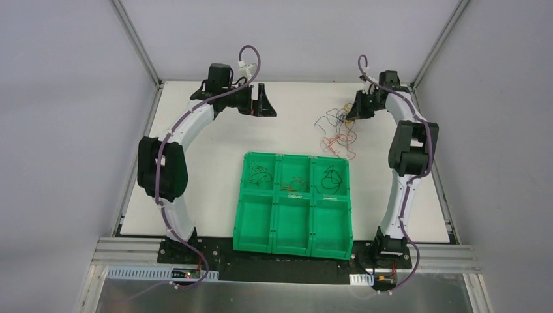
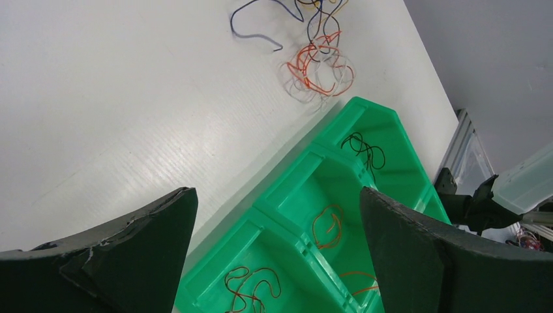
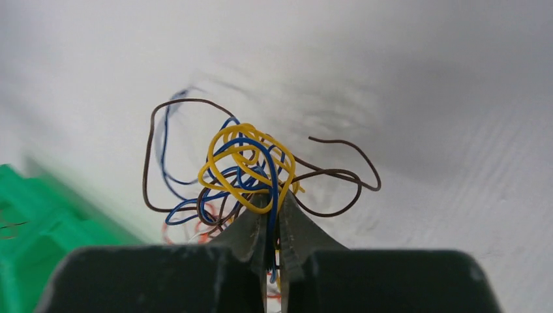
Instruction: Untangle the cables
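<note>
A tangle of thin cables (image 1: 336, 129) lies on the white table at the back right, in blue, brown, yellow, orange and white. My right gripper (image 3: 272, 203) is shut on a knot of yellow, blue and brown cables (image 3: 248, 166) and holds it just above the table. It sits at the tangle's right end in the top view (image 1: 355, 112). My left gripper (image 1: 264, 102) is open and empty at the back, left of the tangle. Its fingers (image 2: 150, 241) frame the green tray. The rest of the tangle (image 2: 313, 62) shows in the left wrist view.
A green six-compartment tray (image 1: 295, 240) stands at the table's front centre. Its back row holds single cables: a brown-red one (image 2: 251, 287), an orange one (image 2: 327, 226) and a black one (image 2: 365, 150). The table edge runs close behind and right of the tangle.
</note>
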You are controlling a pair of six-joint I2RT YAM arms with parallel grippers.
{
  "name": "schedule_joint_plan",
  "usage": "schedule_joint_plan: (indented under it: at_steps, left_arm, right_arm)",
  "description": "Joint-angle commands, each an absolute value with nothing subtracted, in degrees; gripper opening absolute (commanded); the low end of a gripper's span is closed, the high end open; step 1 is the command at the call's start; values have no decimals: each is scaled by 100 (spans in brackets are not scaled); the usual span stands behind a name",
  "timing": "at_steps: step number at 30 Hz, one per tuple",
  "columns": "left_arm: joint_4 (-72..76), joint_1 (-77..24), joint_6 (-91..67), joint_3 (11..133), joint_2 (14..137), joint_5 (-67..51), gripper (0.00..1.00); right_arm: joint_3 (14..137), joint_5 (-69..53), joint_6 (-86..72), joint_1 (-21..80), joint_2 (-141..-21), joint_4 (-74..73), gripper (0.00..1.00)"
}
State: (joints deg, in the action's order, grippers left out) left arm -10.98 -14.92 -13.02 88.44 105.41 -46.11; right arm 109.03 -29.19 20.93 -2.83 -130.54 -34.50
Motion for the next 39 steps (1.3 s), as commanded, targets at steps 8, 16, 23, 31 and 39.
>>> schedule_joint_plan:
  at_steps: [8,16,23,31,39]
  left_arm:
    - [-954,-1729,-720,9650,10741,-5339,89]
    - [880,-1831,-372,9109,10598,-5825,91]
    - [491,-2187,736,8995,10491,-5430,86]
    - [438,-2876,1022,8948,11191,-3713,85]
    - [111,-3490,1651,10199,12620,-3416,94]
  right_arm:
    - [10503,-4933,-251,179,-10980,-1708,0]
    - [10698,-5304,-1182,474,-10644,-1104,0]
    - [10745,-4764,-1043,651,-10485,-1383,0]
    - [10773,-2157,-226,243,-10541,-1851,0]
    - [10432,-1353,543,-145,-10843,-2195,0]
